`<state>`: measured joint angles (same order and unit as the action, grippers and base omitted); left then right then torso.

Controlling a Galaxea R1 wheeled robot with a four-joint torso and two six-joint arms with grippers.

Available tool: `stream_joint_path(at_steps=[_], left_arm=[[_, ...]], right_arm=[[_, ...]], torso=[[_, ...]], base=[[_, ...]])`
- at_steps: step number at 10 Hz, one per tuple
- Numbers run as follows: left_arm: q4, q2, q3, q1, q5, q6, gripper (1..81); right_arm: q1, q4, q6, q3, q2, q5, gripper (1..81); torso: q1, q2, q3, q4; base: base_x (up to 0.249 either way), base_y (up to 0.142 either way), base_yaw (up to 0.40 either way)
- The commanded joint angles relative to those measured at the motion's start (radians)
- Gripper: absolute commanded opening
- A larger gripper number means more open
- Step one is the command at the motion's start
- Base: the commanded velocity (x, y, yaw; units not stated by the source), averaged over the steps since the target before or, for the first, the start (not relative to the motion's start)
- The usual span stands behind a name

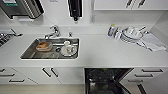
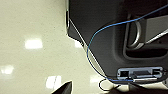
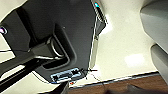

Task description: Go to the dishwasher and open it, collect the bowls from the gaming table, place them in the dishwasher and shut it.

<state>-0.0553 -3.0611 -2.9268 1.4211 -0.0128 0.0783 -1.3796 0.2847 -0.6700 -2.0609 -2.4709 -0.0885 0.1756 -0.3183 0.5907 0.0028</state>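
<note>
White kitchen counter [image 1: 100, 53] with a sink [image 1: 50, 48] spans the head view, and the dishwasher [image 1: 107, 81] stands open at five o'clock below it; either gripper's state I cannot tell.

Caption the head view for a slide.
Open built-in dishwasher with dark interior beneath a white countertop, right of the stainless-steel sink holding dishes.

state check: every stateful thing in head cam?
dishwasher: open, dark inside showing
sink: holds dishes, no water seen running
tap: no flow visible
drawers: shut
cabinet doors: shut
plates: stacked on the counter
</note>
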Motion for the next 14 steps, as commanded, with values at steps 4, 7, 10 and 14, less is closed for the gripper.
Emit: stream_joint_path(at_steps=[4,7,10,14], left_arm=[[0.012,0.004,-0.009,0.011,0.083,-0.002,81.1],[0.014,0.007,-0.009,0.011,0.083,0.000,81.1],[0.014,0.007,-0.009,0.011,0.083,0.000,81.1],[0.012,0.011,-0.009,0.011,0.086,-0.002,81.1]], right_arm=[[0.067,-0.007,-0.005,-0.008,0.001,-0.057,81.1],[0.055,-0.032,-0.022,-0.031,0.002,-0.060,81.1],[0.081,-0.209,-0.025,-0.027,0.011,-0.068,81.1],[0.138,-0.475,-0.026,0.027,0.070,-0.071,81.1]], torso=[[0.126,-0.199,0.000,0.000],[0.196,-0.309,0.000,0.000],[0.265,-0.420,-0.001,0.000],[0.355,-0.563,-0.002,0.000]], base=[[0.000,0.000,0.000],[0.000,0.000,0.000],[0.000,0.000,0.000],[0.000,0.000,0.000]])
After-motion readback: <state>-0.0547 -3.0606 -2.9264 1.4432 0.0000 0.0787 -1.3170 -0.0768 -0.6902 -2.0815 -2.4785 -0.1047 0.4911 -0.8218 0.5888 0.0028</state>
